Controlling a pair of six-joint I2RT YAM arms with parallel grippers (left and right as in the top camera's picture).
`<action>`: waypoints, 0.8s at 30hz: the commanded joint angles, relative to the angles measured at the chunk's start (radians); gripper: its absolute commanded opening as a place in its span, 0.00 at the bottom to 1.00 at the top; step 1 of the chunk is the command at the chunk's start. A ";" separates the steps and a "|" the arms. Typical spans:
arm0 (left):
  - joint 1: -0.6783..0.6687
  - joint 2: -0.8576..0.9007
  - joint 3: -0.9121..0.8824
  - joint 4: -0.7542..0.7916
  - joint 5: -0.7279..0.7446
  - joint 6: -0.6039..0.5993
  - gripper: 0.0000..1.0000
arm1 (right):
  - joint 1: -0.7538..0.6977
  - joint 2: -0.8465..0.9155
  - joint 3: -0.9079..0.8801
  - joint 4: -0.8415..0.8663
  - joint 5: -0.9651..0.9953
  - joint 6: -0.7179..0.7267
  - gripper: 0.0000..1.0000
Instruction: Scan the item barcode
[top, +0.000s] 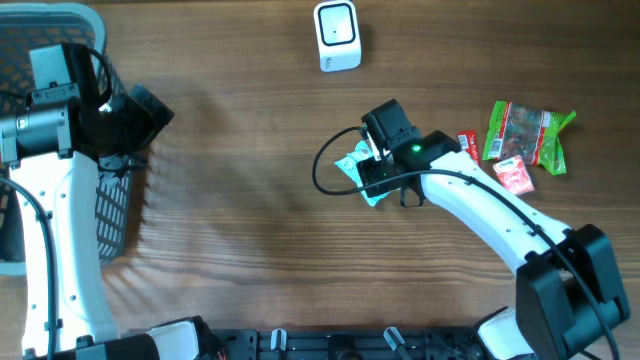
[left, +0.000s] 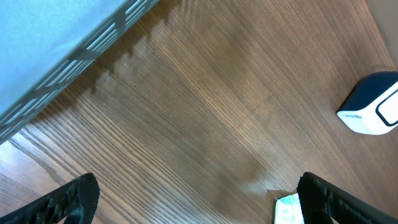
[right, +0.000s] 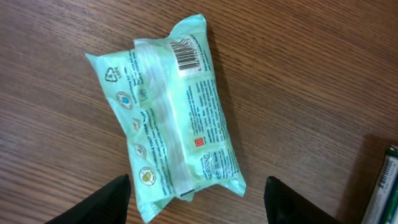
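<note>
Right gripper (right: 196, 202) is hovering nose-down over the green packet (right: 168, 118), fingers (right: 112, 202) spread wide, holding nothing — packet is lying barcode-up on the table (right: 311, 74) — left gripper (left: 199, 199) is hanging wide open, empty, by the basket (left: 50, 37).

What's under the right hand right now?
A mint-green packet lies flat on the table, barcode facing up, beneath the open right hand. Its underside is hidden; overhead, the arm covers most of it.

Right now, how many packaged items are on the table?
4. A mint-green pack lies below the right hand; a green snack bag sits far right; a red sachet beside it; another red packet peeks out by the right arm, which may hide more.
</note>
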 joint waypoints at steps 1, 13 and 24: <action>0.008 0.003 -0.005 0.003 -0.014 -0.003 1.00 | 0.005 0.053 -0.012 0.010 -0.034 -0.051 0.71; 0.008 0.003 -0.005 0.003 -0.014 -0.002 1.00 | 0.044 0.125 -0.012 0.061 -0.068 -0.123 0.66; 0.008 0.003 -0.005 0.003 -0.014 -0.003 1.00 | 0.044 0.180 -0.012 0.070 0.013 -0.122 0.66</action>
